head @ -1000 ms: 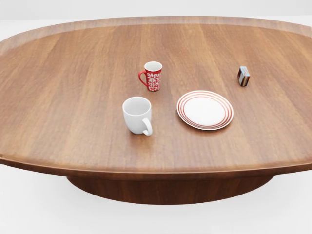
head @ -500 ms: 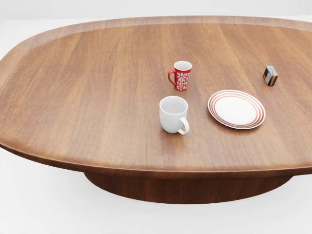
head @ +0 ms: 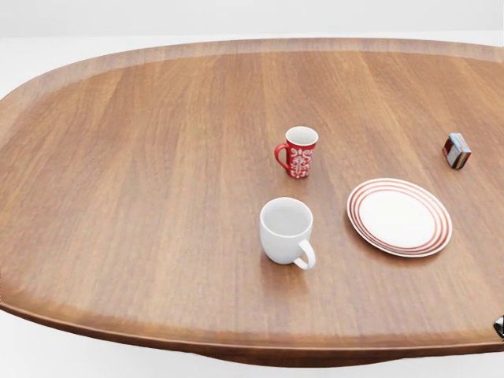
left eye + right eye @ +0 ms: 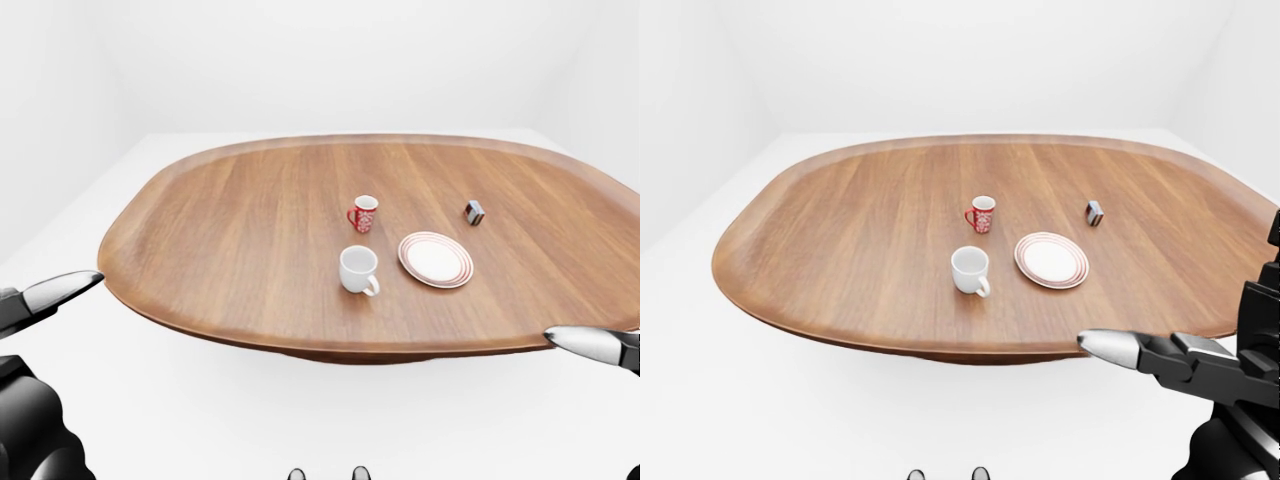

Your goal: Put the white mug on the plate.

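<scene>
The white mug (image 3: 286, 228) stands upright on the wooden table (image 3: 142, 181), its handle toward the view's lower right. The white plate with red rings (image 3: 400, 216) lies to its right, a short gap apart, with nothing on it. My left hand (image 4: 50, 295) shows at the left edge of the left-eye view, below the table's near rim, with a finger stretched out and holding nothing. My right hand (image 4: 1140, 352) shows at the lower right of the right-eye view, also stretched out and holding nothing. Both hands are far from the mug.
A red patterned mug (image 3: 299, 152) stands just above the white mug in the head view. A small dark box (image 3: 456, 150) lies at the right, above the plate. The oval table's near rim (image 4: 330, 345) lies between my hands and the things.
The whole picture has shifted: the things slid right, then down, and grew larger in the head view. The camera has moved nearer. The things keep their places on the table.
</scene>
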Available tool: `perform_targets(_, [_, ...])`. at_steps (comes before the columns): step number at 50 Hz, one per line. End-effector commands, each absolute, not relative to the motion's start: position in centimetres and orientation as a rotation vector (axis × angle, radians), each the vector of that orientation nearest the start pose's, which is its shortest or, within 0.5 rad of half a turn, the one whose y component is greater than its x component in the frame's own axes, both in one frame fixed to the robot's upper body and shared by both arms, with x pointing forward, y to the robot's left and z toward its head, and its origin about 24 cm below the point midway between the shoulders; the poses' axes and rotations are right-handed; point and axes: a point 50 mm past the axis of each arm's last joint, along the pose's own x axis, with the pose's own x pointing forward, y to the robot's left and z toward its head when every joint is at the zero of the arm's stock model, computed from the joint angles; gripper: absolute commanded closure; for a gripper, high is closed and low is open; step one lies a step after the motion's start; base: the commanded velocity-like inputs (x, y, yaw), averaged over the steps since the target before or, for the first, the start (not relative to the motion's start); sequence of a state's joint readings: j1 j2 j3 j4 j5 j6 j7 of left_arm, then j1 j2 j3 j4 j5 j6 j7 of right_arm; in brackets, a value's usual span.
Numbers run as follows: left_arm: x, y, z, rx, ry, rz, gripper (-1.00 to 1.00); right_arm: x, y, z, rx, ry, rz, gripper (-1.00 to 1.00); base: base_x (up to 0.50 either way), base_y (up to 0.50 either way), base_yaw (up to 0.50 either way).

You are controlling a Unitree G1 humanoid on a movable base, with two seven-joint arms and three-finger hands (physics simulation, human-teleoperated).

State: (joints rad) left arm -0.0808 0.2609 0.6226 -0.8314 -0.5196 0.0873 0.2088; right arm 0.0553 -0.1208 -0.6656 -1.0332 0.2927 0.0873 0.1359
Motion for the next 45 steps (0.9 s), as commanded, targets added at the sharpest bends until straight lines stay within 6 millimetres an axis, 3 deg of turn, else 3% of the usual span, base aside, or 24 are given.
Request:
perform_targets(1, [15.82, 26.15, 25.03, -0.103, -0.943, 0.409, -1.0, 12.58, -23.36, 24.59, -0.255, -0.921, -0.273, -1.0, 0.43, 0.0, 0.0])
perform_targets(26, [15.85, 26.12, 25.12, -0.104, -0.947, 0.408, -1.0, 12.67, -23.2, 24.58, -0.253, -0.922, -0.261, -1.0, 0.4, -0.11, 0.0])
perform_targets(36, [15.83, 26.11, 25.12, -0.105, -0.948, 0.41, -1.0, 12.78, -23.26, 24.43, -0.247, -0.912, -0.262, -1.0, 0.09, -0.44, 0.0])
perform_targets(45, [15.85, 26.06, 24.98, -0.103, -0.941, 0.41, -1.0, 13.13, -23.3, 24.03, -0.254, -0.882, -0.263, -1.0, 0.0, -0.03, 0.0])
